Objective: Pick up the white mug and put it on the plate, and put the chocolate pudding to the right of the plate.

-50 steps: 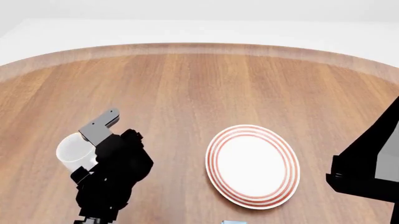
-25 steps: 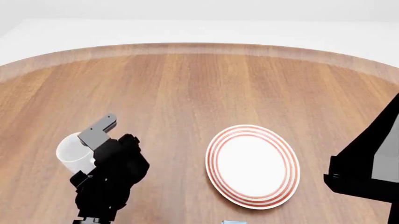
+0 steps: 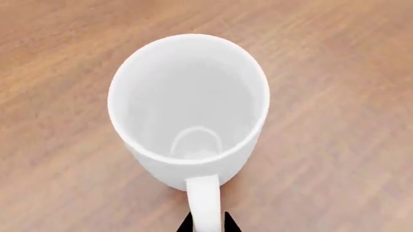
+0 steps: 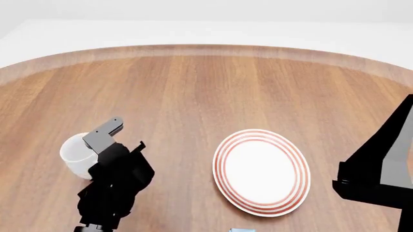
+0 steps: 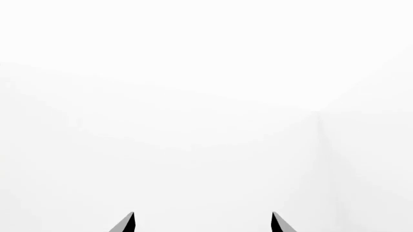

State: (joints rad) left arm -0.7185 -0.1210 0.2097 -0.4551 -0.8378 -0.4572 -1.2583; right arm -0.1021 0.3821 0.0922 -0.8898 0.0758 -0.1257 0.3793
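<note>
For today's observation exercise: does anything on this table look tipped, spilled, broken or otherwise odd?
Nothing stands out. The mug stands upright and empty on the table, handle between the left tool's tips; the plate lies flat, bare and whole.

you have bare wooden table [image 4: 193,92] between the white mug [image 4: 76,153] and the plate [image 4: 261,171], so nothing blocks that path. the left arm [image 4: 113,186] crowds the mug's near side. the right arm [image 4: 380,174] stands close beside the plate's right edge.
</note>
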